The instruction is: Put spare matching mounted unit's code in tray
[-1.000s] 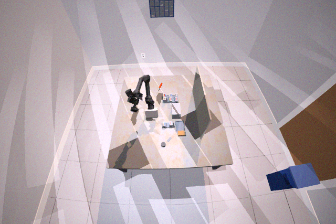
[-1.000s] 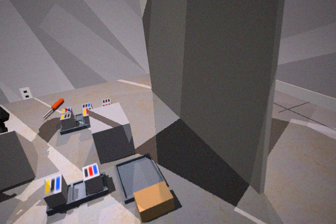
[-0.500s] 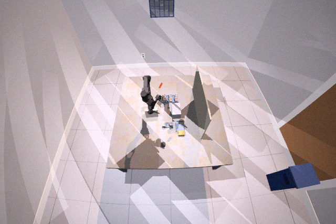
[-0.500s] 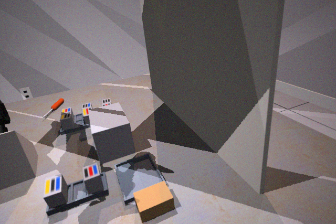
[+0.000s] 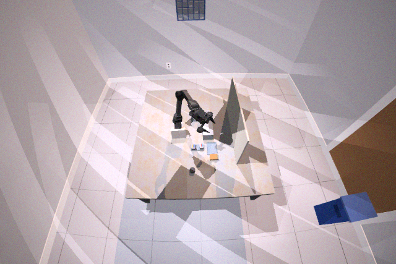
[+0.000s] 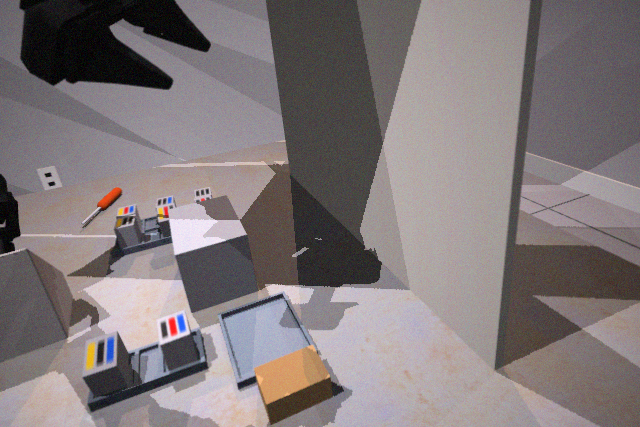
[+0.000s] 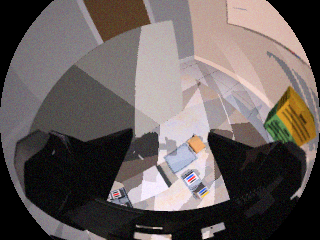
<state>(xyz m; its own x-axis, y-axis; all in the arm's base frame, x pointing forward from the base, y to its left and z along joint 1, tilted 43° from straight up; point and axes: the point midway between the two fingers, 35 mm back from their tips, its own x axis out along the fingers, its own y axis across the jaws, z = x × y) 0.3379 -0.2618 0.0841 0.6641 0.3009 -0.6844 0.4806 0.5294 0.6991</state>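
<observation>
The arm bends over the table, its gripper (image 5: 208,124) (image 6: 192,66) (image 7: 171,135) raised high, fingers wide apart around nothing. Below it, in front of the grey block (image 6: 217,262), lies the shallow tray (image 5: 211,148) (image 6: 266,334) (image 7: 180,158), an orange block (image 5: 213,156) (image 6: 293,381) (image 7: 196,144) over one end. The mounted unit's code cannot be made out; the grey block partly hides the farther spares (image 6: 165,207) (image 7: 117,194).
</observation>
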